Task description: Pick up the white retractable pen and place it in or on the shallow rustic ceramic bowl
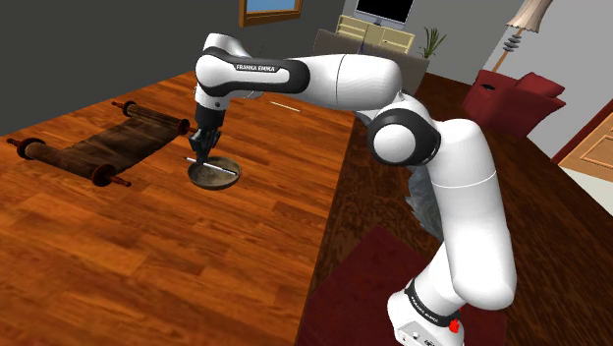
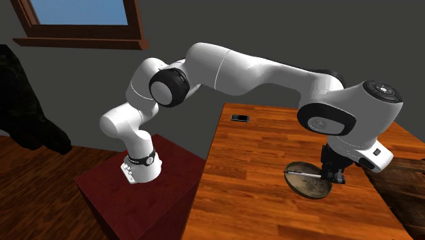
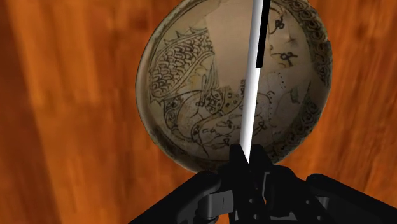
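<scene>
The shallow bowl [image 1: 210,178] with dark painted patterns stands on the wooden table [image 1: 147,265]. My gripper [image 1: 202,151] hangs just above the bowl's rim, shut on one end of the white pen [image 1: 220,166]. The pen sticks out level over the bowl's inside. In the wrist view the pen [image 3: 252,83] runs from between the fingers of the gripper [image 3: 245,163] across the bowl [image 3: 184,83], with a black clip near its far end. In the second exterior view the pen [image 2: 304,174] reaches from the gripper [image 2: 332,174] over the bowl [image 2: 308,187].
A dark unrolled scroll [image 1: 98,147] with wooden rods lies beside the bowl, toward the shoulder view's left. A small dark flat object [image 2: 239,117] lies near the table's far corner. The table's edge [image 1: 329,206] drops to a floor with a red block under the robot's base.
</scene>
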